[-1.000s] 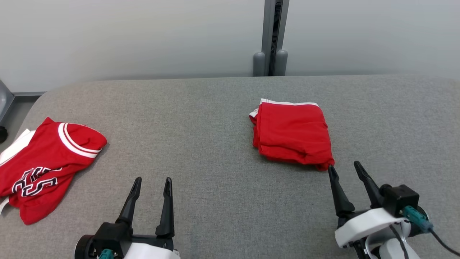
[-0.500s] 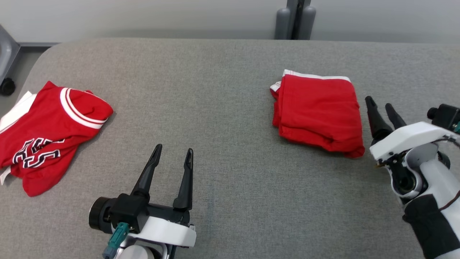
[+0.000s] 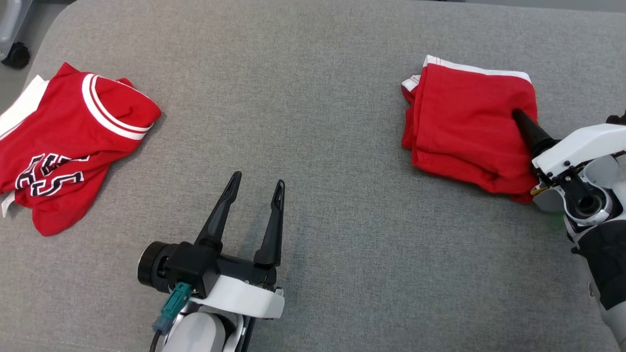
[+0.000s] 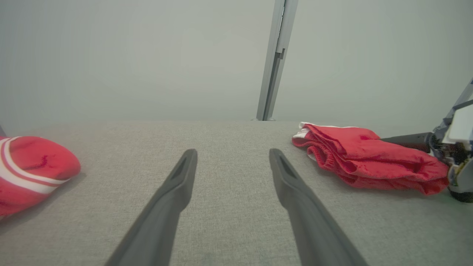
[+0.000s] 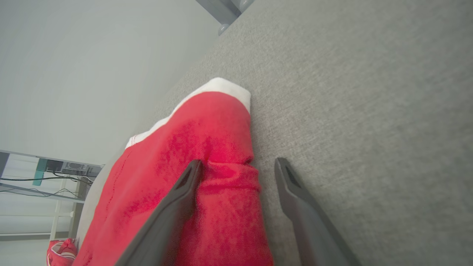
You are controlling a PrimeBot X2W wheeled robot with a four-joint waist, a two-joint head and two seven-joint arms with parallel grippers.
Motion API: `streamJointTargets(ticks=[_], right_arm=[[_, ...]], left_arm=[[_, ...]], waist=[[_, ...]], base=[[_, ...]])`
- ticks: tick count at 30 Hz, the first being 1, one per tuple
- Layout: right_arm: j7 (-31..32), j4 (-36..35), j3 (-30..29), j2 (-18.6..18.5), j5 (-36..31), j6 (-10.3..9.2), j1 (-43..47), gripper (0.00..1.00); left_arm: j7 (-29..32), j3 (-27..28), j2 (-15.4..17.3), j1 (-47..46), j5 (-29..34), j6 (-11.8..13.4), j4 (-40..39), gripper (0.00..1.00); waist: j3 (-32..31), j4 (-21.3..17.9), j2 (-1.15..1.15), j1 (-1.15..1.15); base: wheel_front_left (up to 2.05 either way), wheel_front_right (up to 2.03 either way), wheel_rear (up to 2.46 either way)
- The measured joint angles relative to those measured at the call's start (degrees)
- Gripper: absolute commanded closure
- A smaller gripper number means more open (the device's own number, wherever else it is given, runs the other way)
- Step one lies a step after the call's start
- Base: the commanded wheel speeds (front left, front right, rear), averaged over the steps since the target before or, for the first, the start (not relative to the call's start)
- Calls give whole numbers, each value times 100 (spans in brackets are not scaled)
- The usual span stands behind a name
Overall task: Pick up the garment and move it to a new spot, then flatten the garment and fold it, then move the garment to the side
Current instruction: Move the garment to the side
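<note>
Our right gripper [image 5: 238, 162], spread, straddles the folded red garment [image 3: 464, 117]
One finger [image 5: 173, 207] rests on it, the other over grey padding [image 3: 313, 98] alongside; our left gripper [image 3: 258, 178], also spread, hovers well apart, a crumpled jersey [image 3: 73, 142] beyond.

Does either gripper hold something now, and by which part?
Nothing is held. The open right gripper straddles an edge of the folded garment; the left gripper is empty.
</note>
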Motion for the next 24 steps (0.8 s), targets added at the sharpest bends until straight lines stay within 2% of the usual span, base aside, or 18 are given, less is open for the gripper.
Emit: streamJointTargets(ticks=[2,3,4,5,6,13,18,24], right_arm=[[132,-33,-3,-3,190,-1,-40,0],[169,-90,35,-11,218,-1,-46,19],[178,-152,70,-8,265,-1,-47,55],[182,-200,118,-1,301,-1,-45,71],[198,-255,179,-8,313,-1,-33,100],[-27,-637,645,-38,278,0,126,100],[-622,-771,1183,-363,-292,0,65,100],[-1102,-601,1612,-583,-680,0,-231,100]], left_arm=[[1,-24,-3,-43,-3,13,4,0],[1,-33,-2,-57,-11,14,11,0],[1,-35,-1,-79,-24,15,21,0],[1,-35,-1,-108,-36,15,27,0],[1,-33,-2,-118,-43,18,29,0],[0,10,0,-94,-46,63,60,0],[0,46,-2,-84,-10,56,42,0],[1,119,-1,-85,76,-13,-56,0]], waist=[[57,22,0,0],[75,28,0,-1],[83,30,0,0],[79,27,0,0],[66,22,0,0],[-72,-73,0,0],[-125,-222,0,0],[-47,-451,0,0]], base=[[0,0,0],[0,0,0],[0,0,0],[0,0,0],[0,0,0],[0,0,0],[0,0,0],[0,0,0]])
